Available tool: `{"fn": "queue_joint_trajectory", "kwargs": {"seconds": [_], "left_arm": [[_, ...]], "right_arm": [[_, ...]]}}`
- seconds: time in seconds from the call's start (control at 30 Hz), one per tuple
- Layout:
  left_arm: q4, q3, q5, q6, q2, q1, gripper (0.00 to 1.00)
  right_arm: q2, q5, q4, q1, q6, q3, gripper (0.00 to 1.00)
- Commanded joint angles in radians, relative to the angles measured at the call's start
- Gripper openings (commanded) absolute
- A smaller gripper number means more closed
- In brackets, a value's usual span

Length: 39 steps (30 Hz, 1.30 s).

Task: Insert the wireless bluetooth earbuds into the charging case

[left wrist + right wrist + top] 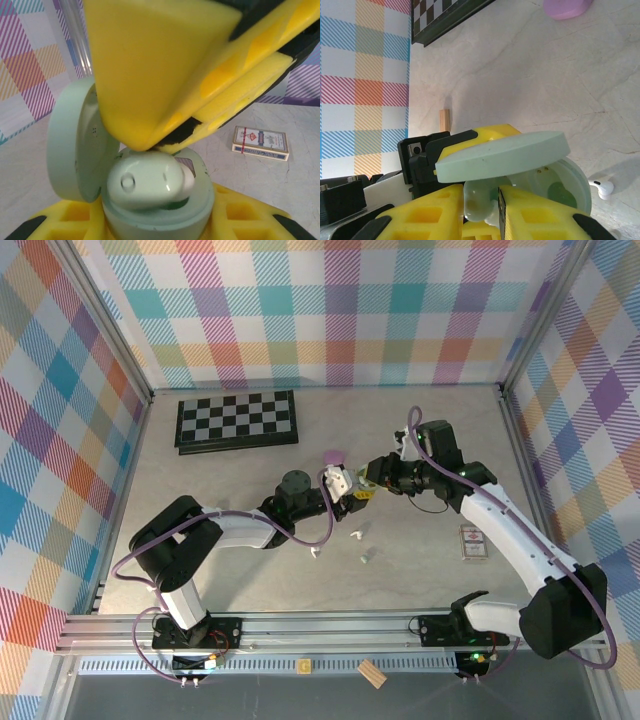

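An open mint green charging case (160, 210) stands with its lid (70, 145) swung up to the left. My left gripper (157, 222) is shut on the case's base, one yellow finger on each side. A mint green earbud (147, 182) lies tilted across the case's top, partly in its well. My right gripper (481, 205) is part open at that earbud (480, 200), just under the lid (505, 155). From above, the left gripper (340, 483) and right gripper (368, 490) meet at mid-table. Three pale earbuds (353, 535) lie loose on the table just in front of them.
A purple case (333, 456) sits just behind the grippers, and a folded chessboard (236, 420) lies at the back left. A card deck (474, 541) rests to the right. One white earbud (602, 187) lies beside the held case. A wooden block (371, 672) lies on the front rail.
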<state>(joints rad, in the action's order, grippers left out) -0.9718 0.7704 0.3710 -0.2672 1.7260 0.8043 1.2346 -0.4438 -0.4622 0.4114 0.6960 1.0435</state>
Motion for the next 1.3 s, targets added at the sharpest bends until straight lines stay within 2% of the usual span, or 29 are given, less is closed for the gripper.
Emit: {"fn": "queue_joint_trajectory", "kwargs": {"seconds": [0.0,0.4,0.5,0.73,0.93,1.07,1.27], "left_arm": [[-0.046,0.03,-0.012,0.019,-0.005,0.006,0.29],[-0.062,0.025,-0.017,0.027,-0.003,0.007,0.29],[-0.08,0.004,-0.025,0.035,-0.009,-0.008,0.29],[-0.082,-0.079,-0.03,0.047,-0.081,-0.085,0.29],[-0.01,-0.161,-0.034,0.03,-0.204,-0.145,0.29],[0.028,-0.212,-0.042,0.03,-0.284,-0.175,0.29],[0.045,-0.275,-0.05,0.054,-0.393,-0.222,0.29]], "right_arm": [[0.007,0.004,0.003,-0.002,-0.01,-0.005,0.26],[-0.03,0.0,-0.007,-0.001,-0.045,0.002,0.27],[-0.071,-0.013,-0.008,-0.001,-0.094,-0.005,0.35],[-0.225,0.058,-0.017,-0.003,-0.159,-0.118,0.52],[-0.292,0.054,-0.024,-0.002,-0.099,-0.257,0.56],[-0.275,-0.034,0.03,0.005,-0.008,-0.377,0.57],[-0.195,-0.048,0.156,0.129,0.13,-0.514,0.57]]}}
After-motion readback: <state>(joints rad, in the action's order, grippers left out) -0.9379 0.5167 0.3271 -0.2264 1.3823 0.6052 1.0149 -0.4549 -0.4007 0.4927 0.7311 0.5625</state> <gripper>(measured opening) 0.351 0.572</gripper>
